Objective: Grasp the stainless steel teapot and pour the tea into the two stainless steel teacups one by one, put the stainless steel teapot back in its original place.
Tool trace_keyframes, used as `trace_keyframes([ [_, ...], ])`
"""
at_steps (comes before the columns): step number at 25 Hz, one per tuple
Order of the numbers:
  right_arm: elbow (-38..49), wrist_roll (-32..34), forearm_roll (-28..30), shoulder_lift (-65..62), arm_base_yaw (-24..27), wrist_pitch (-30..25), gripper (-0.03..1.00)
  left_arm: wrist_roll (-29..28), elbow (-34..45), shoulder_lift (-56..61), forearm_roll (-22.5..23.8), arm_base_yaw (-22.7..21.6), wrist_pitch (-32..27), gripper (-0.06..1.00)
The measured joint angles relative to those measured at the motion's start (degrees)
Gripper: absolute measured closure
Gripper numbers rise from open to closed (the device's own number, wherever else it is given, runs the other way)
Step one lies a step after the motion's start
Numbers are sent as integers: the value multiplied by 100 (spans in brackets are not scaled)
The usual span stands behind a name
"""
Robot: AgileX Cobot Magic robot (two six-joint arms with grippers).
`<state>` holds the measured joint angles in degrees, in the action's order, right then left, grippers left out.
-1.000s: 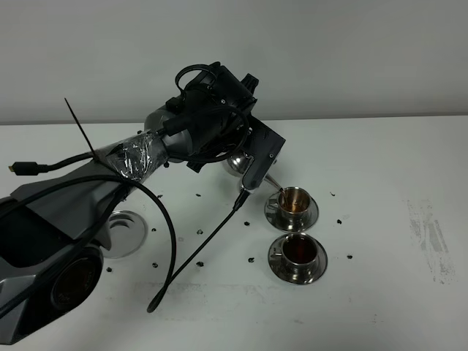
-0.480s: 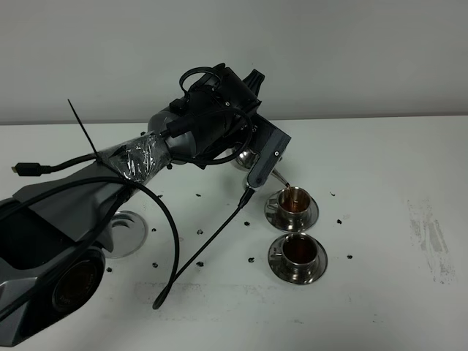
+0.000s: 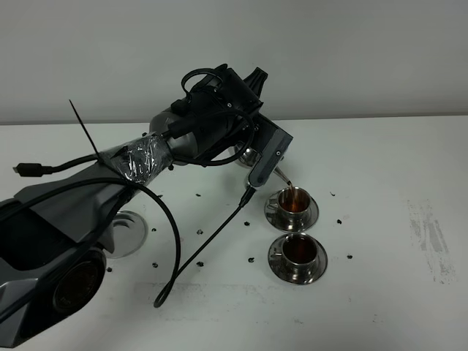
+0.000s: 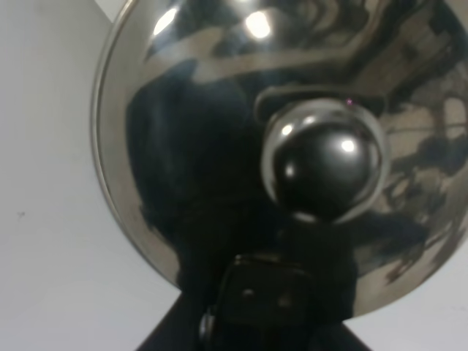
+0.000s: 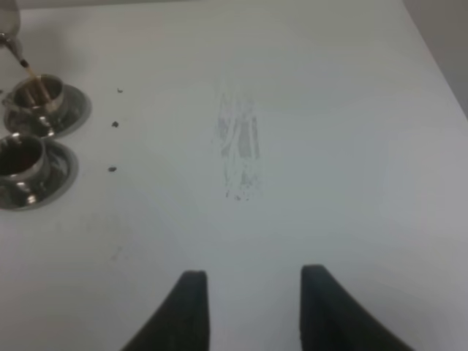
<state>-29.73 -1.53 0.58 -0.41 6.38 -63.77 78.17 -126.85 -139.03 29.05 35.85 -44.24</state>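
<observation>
Left gripper [image 3: 260, 162]: closed on the stainless steel teapot [image 3: 246, 156] and carrying it clear of the tabletop [image 3: 380, 183]. The exact grasp point was hidden by the wrist. In the left wrist view the pot's lid [image 4: 183, 146] and round knob [image 4: 325, 164] filled the frame, directly in front of the gripper.

Teapot tilted, with its spout [image 3: 281, 174] pointing down toward 4 o'clock. A thin brown stream [image 3: 287, 188] ran from the spout tip into the far teacup [image 3: 293, 200].

Right gripper [image 5: 254, 307]: fingers apart, a gap of bare tabletop between them, holding and touching nothing. It was well apart from the cups.

Far teacup sat on its saucer [image 3: 313, 214] with brown tea inside. Near teacup [image 3: 298, 251], at 6 o'clock of the far one, stood on its own saucer [image 3: 318, 269] and held darker tea. The two saucers lay just beside each other.

An empty steel disc [image 3: 126, 232] lay well away at 9 o'clock of the cups, partly under the left arm. A black cable [image 3: 205, 248] trailed from the wrist across the surface.

Tabletop white, dotted with small black specks [image 3: 251, 259] around the cups. A grey scuff [image 3: 431, 238] lay at 3 o'clock of them. A plain grey wall [image 3: 351, 58] stood behind.
</observation>
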Motion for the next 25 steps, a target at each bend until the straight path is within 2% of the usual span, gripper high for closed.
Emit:
trace_keyframes([
  [15, 0, 0, 0, 0, 0, 0, 68, 26, 0, 0, 131, 72, 59, 74],
  [25, 0, 0, 0, 0, 0, 0, 68, 276, 0, 0, 143, 77, 59, 74],
])
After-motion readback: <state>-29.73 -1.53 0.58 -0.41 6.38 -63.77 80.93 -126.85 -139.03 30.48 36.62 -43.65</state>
